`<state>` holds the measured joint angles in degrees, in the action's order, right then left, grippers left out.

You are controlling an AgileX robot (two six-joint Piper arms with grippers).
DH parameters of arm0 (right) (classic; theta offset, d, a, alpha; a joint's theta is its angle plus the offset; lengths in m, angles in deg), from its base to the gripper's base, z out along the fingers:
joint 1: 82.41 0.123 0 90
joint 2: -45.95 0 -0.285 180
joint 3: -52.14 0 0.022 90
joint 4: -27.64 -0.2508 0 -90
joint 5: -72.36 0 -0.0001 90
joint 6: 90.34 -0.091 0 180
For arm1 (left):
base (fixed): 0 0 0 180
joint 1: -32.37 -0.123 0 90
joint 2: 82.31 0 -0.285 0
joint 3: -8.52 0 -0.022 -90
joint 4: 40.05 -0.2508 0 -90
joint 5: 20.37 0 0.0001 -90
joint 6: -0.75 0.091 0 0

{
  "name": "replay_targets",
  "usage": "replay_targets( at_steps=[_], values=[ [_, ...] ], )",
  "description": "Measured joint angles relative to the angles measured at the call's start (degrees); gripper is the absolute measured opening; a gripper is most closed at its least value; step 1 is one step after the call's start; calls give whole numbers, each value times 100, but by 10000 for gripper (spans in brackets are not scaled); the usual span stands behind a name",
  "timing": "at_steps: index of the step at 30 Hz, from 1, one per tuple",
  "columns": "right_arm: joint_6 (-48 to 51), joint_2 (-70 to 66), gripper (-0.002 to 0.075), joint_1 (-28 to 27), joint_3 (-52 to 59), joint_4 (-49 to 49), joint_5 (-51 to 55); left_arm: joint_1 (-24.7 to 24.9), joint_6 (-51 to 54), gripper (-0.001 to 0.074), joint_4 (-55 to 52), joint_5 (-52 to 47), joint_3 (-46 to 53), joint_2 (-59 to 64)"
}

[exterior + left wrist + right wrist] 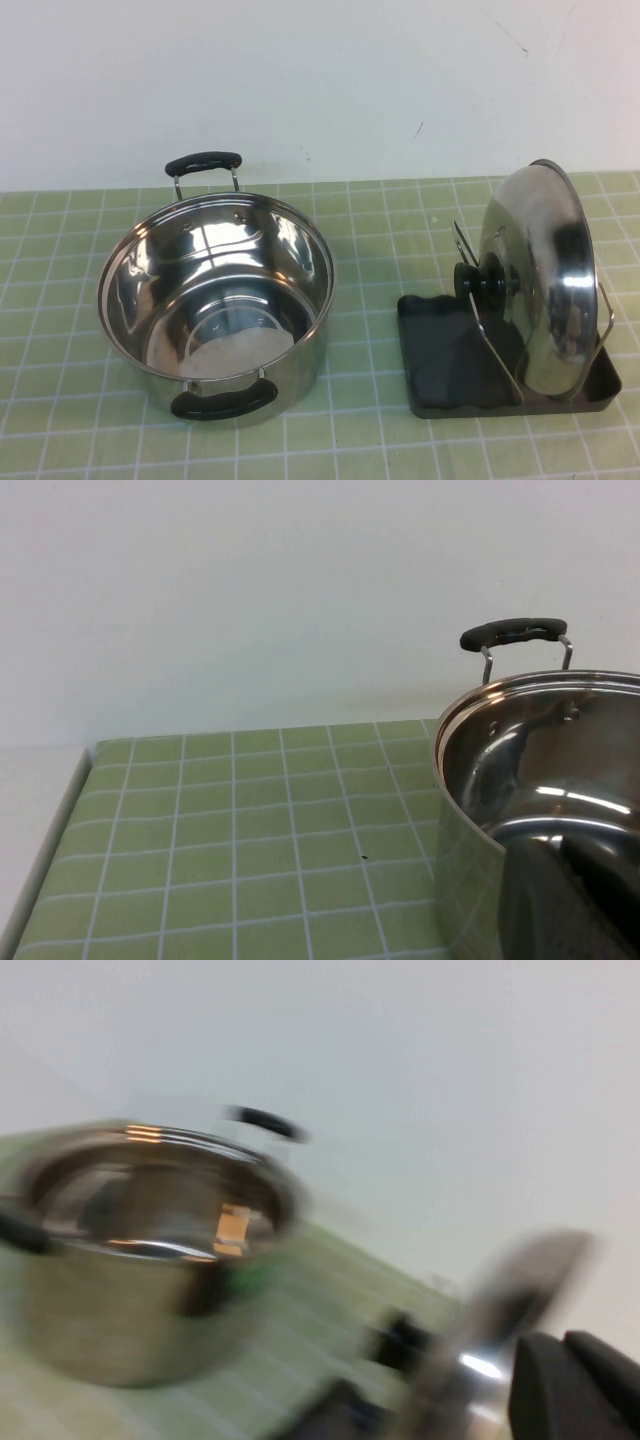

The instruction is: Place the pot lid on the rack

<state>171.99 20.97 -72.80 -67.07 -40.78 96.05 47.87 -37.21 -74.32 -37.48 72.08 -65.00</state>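
Note:
The pot lid (540, 275), shiny steel with a black knob (478, 283), stands on edge in the wire loops of the rack (450, 365), a dark grey tray at the right. Its knob faces the pot. It shows blurred in the right wrist view (500, 1320). Neither arm shows in the high view. A dark part of my right gripper (575, 1390) shows at the corner of its wrist view, close to the lid's rim and apart from it. A dark blurred shape in the left wrist view, seemingly my left gripper (570, 910), lies close by the pot's wall.
The deep steel pot (215, 300) with two black handles stands empty at the left of the green checked mat (370, 230). It also shows in the left wrist view (540, 780) and the right wrist view (140, 1250). A white wall rises behind.

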Motion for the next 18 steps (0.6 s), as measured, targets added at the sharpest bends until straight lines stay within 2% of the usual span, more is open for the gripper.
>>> replay_targets(
  at_steps=[2,4,7,9,12,18],
  values=[
    [-199,120,-1,0,274,324,-865,0,0,2,0,-13,0,0],
    [-1217,378,-1,-13,676,1583,-1733,0,0,2,2,-13,0,0],
    [-4374,826,-1,-133,1322,4281,-2312,0,0,2,13,-13,0,0],
    [-6153,1149,-1,-318,1610,5917,-1944,0,0,1,13,-24,0,0],
    [-7207,1536,-1,-503,1789,6775,-1175,0,0,2,13,-24,0,0],
    [-7590,1771,-1,-880,1811,7407,-532,0,0,2,13,-24,0,0]
  ],
)
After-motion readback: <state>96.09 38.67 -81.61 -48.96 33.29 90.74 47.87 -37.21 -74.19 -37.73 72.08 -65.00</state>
